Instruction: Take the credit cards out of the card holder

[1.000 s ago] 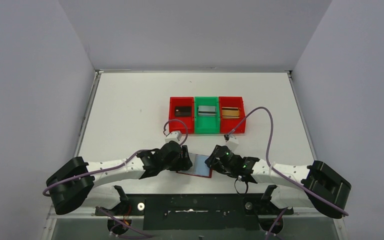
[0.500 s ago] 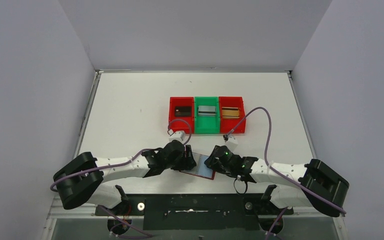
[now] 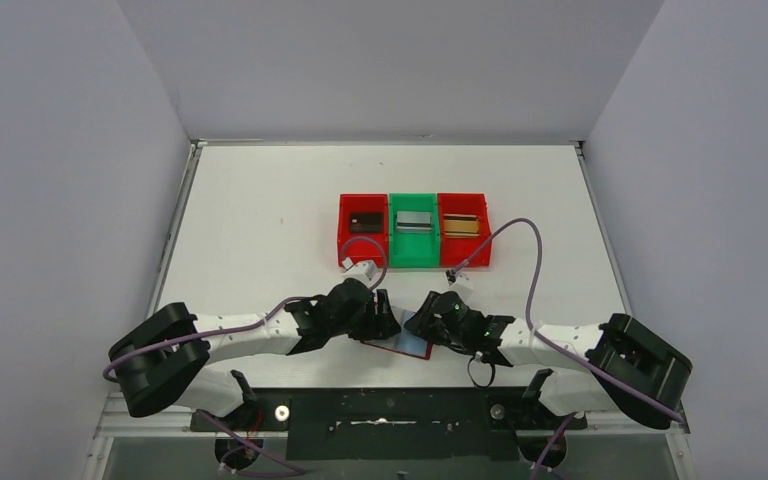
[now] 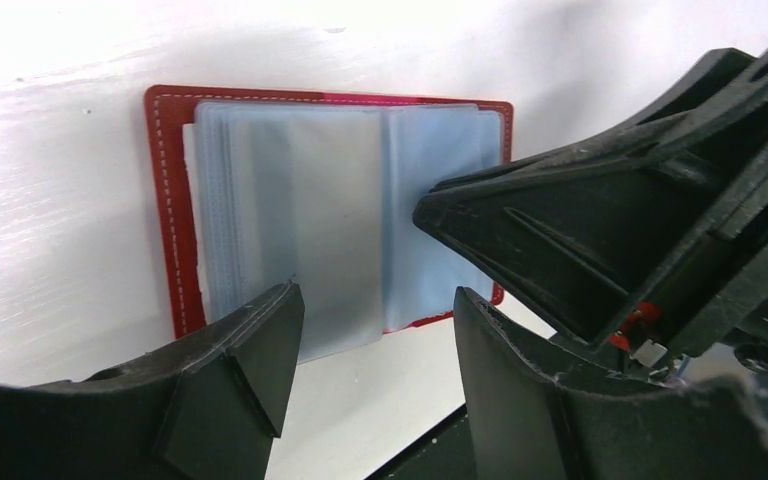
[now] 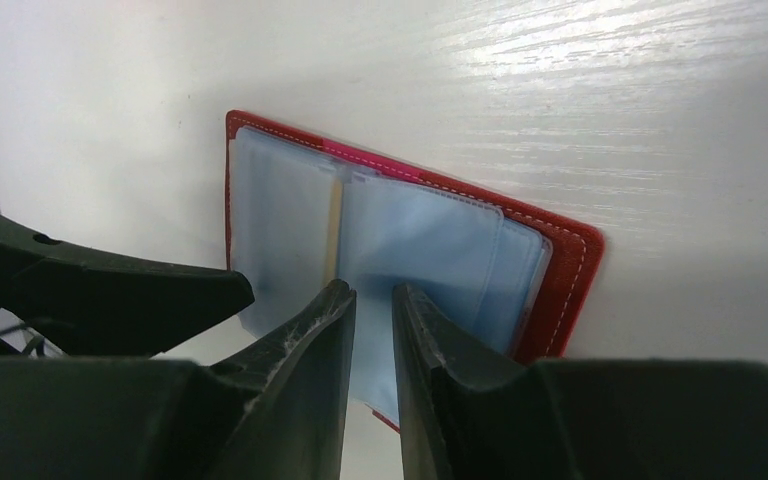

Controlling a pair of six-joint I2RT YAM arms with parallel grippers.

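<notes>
so what changed in the last second: the left arm (image 3: 250,335) swung in toward the centre of the top view and the right arm (image 3: 550,345) stayed put on the other side, so both hands now crowd over the card holder (image 3: 412,346), which hasn't budged and lies open, sleeves up, on the tabletop (image 3: 260,220) at lower middle of the frame, with less of it showing than before. The left hand (image 4: 375,318) is spread wide with nothing in it, hovering over the near edge of the card holder (image 4: 300,220). The right hand (image 5: 372,300) has its fingers nearly pressed together with a slim gap, sitting right at the sleeves of the card holder (image 5: 430,250), and I can't tell if it's nipping a page or just touching. My read is they're lining up to work through the sleeves again, one to steady, one to pull. Counts: one tabletop, two arms, two hands, three bins in a row upper middle, that's a red bin (image 3: 342,240), a green bin (image 3: 413,262) and another red bin (image 3: 463,262), then one holder, then three credit cards already out, one per bin: black card (image 3: 364,222), silver card (image 3: 414,221), gold card (image 3: 462,225). The facing sleeves look empty, apart from a thin tan strip (image 5: 333,230) by the spine that might be a card edge, hard to say
</notes>
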